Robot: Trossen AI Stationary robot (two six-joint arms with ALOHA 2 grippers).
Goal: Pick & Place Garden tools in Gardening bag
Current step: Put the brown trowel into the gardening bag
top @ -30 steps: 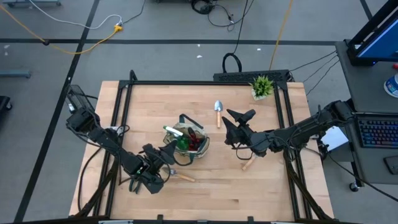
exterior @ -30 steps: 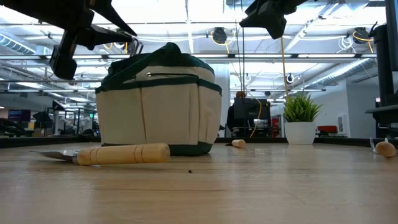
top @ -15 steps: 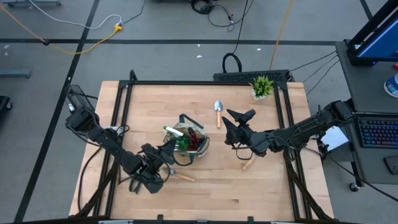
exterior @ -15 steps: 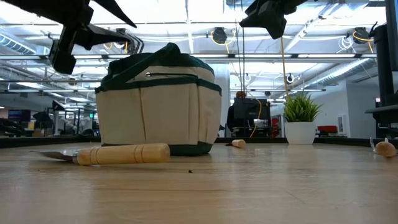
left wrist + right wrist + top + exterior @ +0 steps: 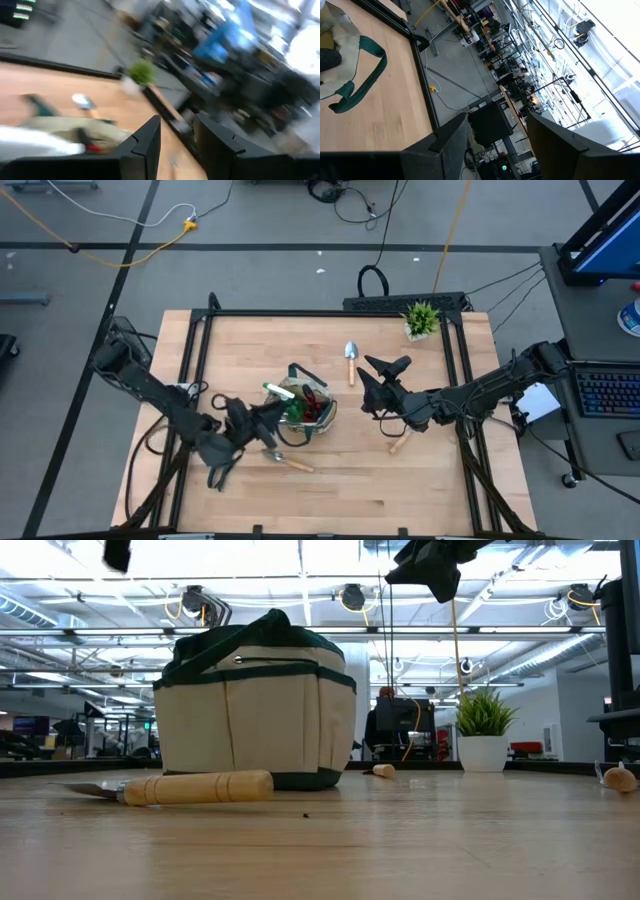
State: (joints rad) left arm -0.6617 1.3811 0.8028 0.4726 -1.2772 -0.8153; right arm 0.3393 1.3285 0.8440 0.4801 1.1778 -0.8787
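Note:
The khaki gardening bag [image 5: 300, 406] stands on its base mid-table and also shows in the low view [image 5: 255, 705]. Green and red items show in its open top. One wooden-handled tool [image 5: 287, 462] lies on the table near the bag's near side, and also shows in the low view [image 5: 190, 787]. A metal trowel [image 5: 350, 360] lies beyond the bag. Another wooden handle [image 5: 398, 443] lies under my right arm. My left gripper [image 5: 258, 420] is open and empty, raised just left of the bag. My right gripper [image 5: 385, 366] is open and empty, held high to the right of the bag.
A small potted plant [image 5: 422, 318] stands at the table's far right corner. A dark metal frame [image 5: 330, 311] runs along the table's edges. Bare wood lies along the near edge and at the far left.
My left gripper has risen, going almost out of the top of the low view. It has opened partway. The tool on the table near it has not moved.

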